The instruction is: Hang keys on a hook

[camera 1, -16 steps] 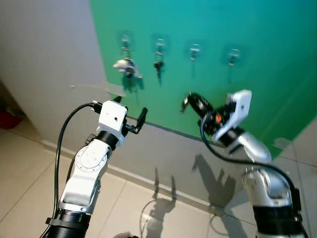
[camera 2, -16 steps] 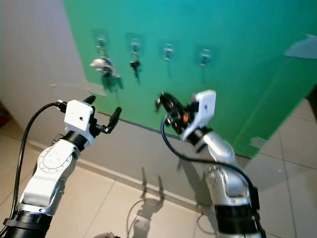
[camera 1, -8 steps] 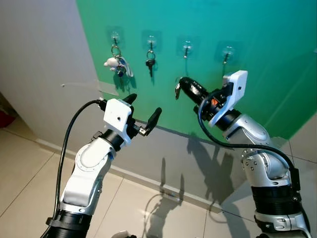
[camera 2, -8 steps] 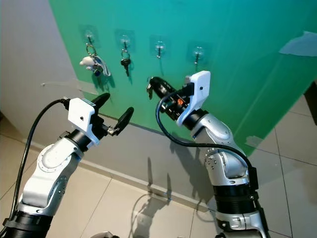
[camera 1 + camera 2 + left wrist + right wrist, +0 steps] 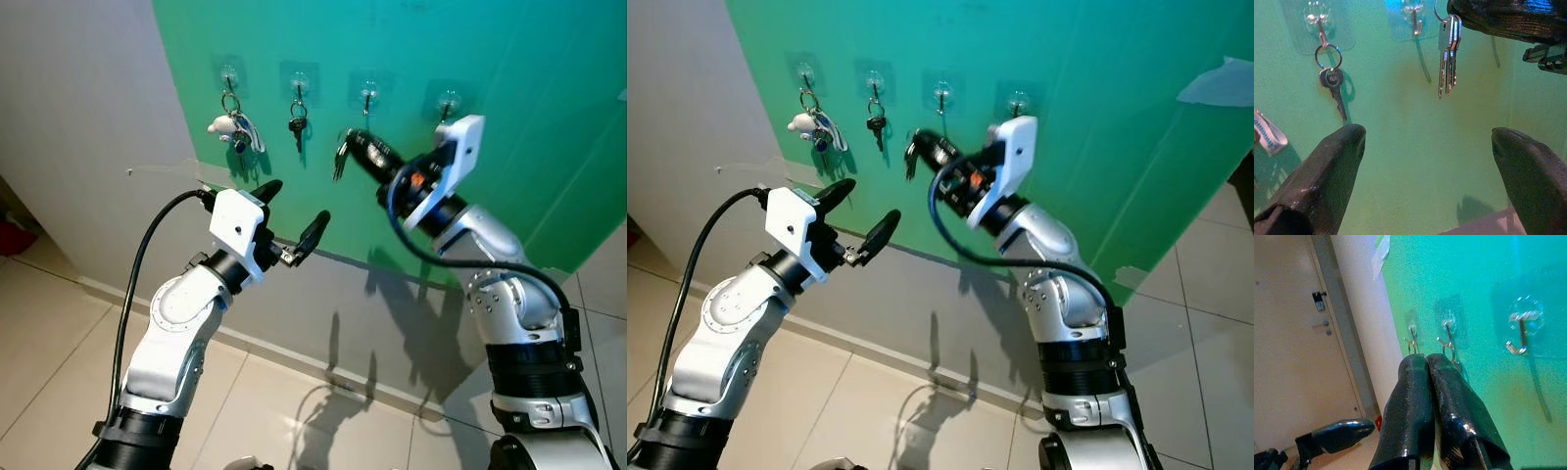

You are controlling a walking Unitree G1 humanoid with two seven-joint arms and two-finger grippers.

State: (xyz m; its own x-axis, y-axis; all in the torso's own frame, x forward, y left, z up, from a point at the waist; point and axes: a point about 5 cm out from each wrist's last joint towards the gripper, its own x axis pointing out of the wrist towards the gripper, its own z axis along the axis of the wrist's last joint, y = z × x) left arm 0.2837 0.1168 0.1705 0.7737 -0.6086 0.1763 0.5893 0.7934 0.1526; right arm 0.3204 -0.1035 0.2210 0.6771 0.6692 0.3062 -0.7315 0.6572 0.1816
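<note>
Left wrist view cuts off the right pincer (image 5: 1508,19), clamped on three keys (image 5: 1448,54) beside the third of four hooks (image 5: 366,98); left pincer (image 5: 292,217) gapes.

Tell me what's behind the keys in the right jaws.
Behind the keys held by the right gripper: green wall and an empty hook beside their ring. Nothing there is covered.

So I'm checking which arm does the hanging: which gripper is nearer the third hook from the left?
Right. The right gripper, shut on the keys, sits just below and beside the third hook. The left gripper hangs open, lower and off to the left.
</note>
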